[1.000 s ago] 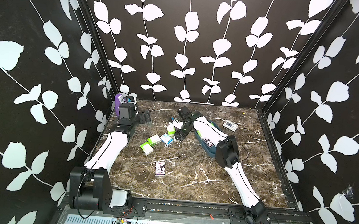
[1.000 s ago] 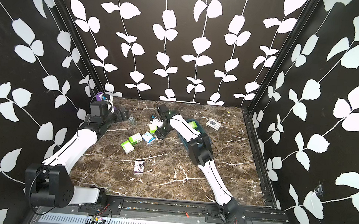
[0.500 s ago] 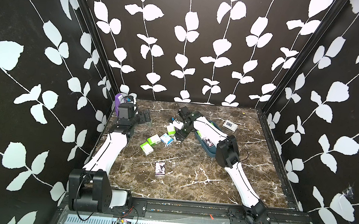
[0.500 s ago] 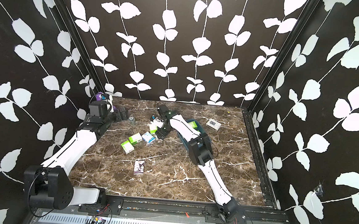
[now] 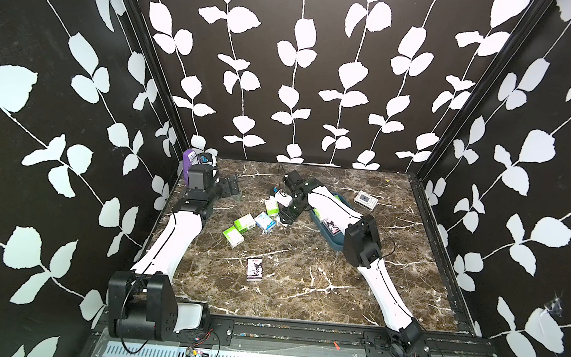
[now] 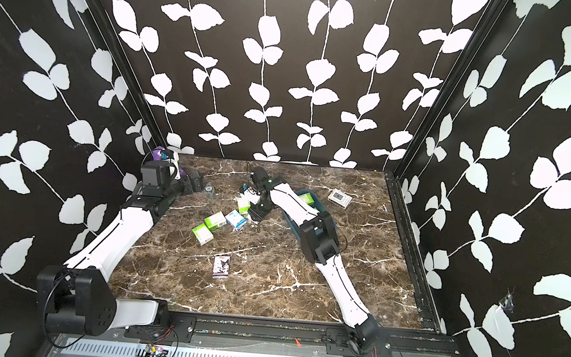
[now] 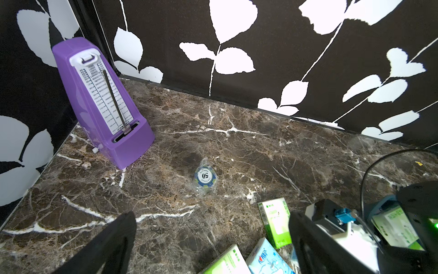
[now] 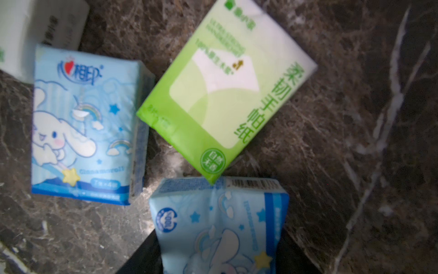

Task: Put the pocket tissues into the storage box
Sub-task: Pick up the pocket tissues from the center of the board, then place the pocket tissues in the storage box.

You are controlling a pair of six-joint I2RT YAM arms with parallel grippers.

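My right gripper (image 8: 218, 251) is low over the marble floor, shut on a blue cartoon pack of pocket tissues (image 8: 218, 223); it shows in both top views (image 5: 283, 218) (image 6: 256, 214). Beside it lie another blue pack (image 8: 83, 123) and a green pack (image 8: 225, 95). More packs lie loose: two green ones (image 5: 244, 222) (image 5: 232, 235), and a black-and-white cartoon pack (image 5: 255, 269) nearer the front. The teal storage box (image 5: 337, 243) sits under my right forearm and holds a cartoon pack (image 5: 331, 224). My left gripper (image 7: 212, 219) is open and empty near the back left.
A purple metronome (image 7: 99, 99) stands in the back left corner, and a wrapped poker chip (image 7: 205, 176) lies in front of it. A flat white-grey gadget (image 5: 365, 199) lies at the back right. Black leaf-patterned walls close in three sides.
The right gripper's jaws have narrowed onto the blue pack. Both arms stay almost where they were.
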